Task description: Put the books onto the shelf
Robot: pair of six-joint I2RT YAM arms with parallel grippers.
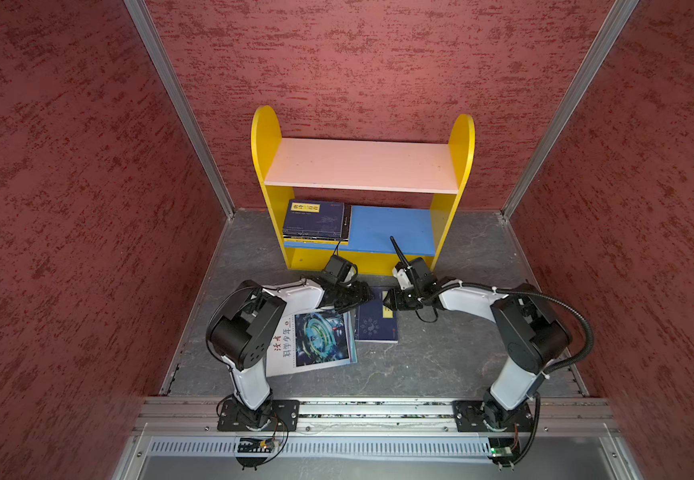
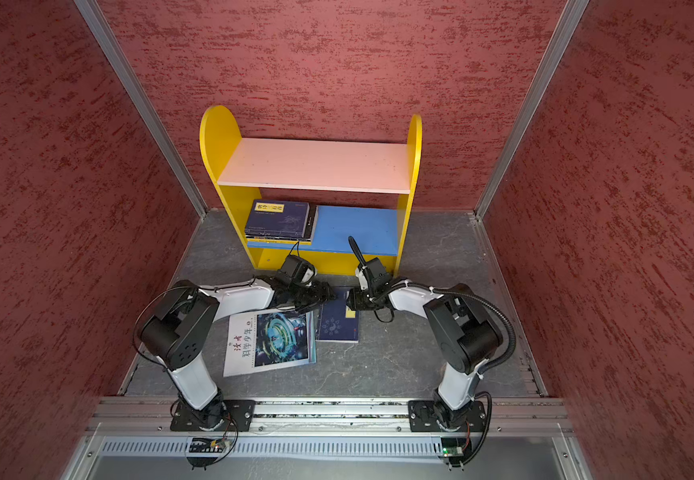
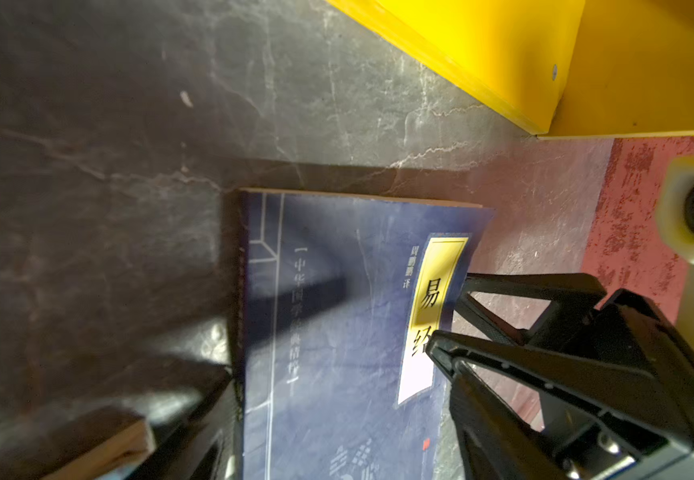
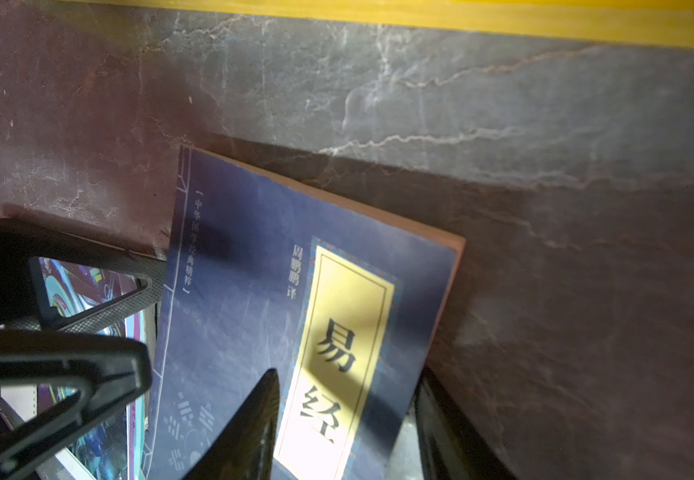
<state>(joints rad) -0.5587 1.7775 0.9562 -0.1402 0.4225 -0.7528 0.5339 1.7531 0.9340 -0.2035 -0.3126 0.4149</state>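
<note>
Fingers of the right gripper are being set astride the label edge of the navy book, lying on the floor before the shelf; whether it is clamped cannot be told. The left gripper is being held open at its spine. Light, bendy, slick: a deep edge pinch is judged best. Stacked books on the shelf are being shown in both top views only.

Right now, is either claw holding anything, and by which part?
The right gripper straddles the navy book at its edge beside the yellow label; whether it grips cannot be told. The left gripper, open, holds nothing.
</note>
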